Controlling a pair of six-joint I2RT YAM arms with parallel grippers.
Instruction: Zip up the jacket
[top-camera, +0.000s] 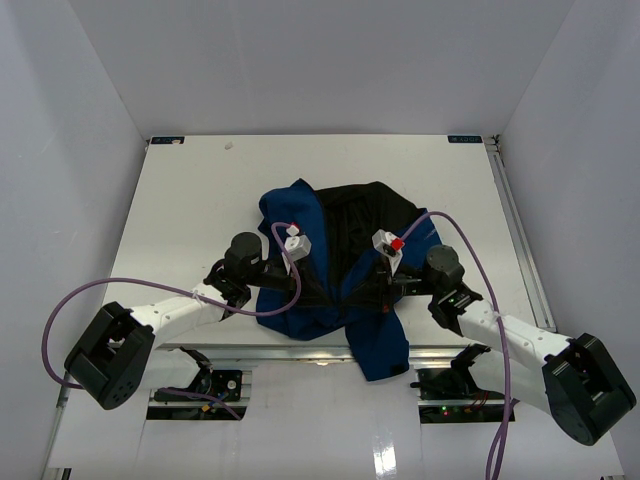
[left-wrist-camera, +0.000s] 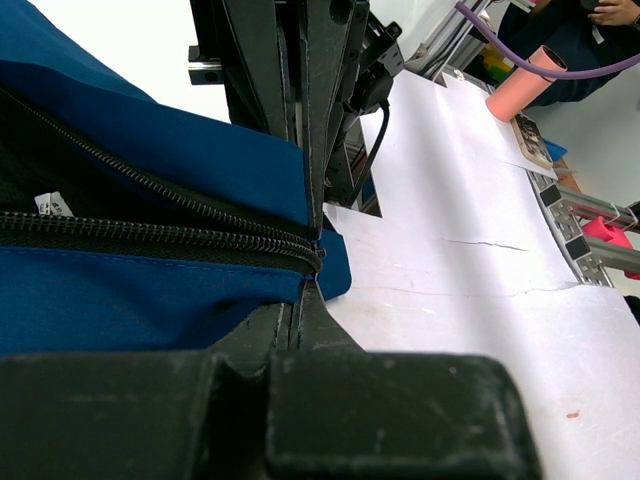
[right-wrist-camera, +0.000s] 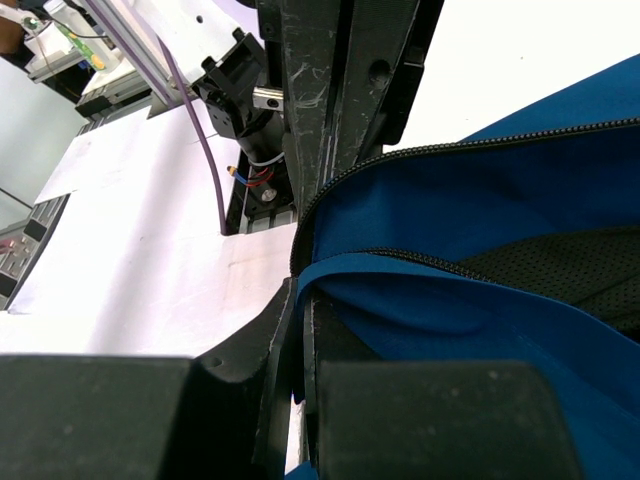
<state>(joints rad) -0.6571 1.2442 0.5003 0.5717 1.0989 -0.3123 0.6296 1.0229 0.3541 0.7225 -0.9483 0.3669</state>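
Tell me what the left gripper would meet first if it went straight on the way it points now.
The jacket: the left gripper has its jaws shut on the blue edge beside the zipper, so fabric already lies in its way. What is behind it is hidden.

The soft royal-blue fabric jacket showed black perforated lining and a dark zipper, against a plain white tabletop.

I see bright, even overhead light; the white bench nearly washes out, with glare at lower centre. Black lining of the jacket loses detail. Wrist foregrounds are soft, shadows faint.
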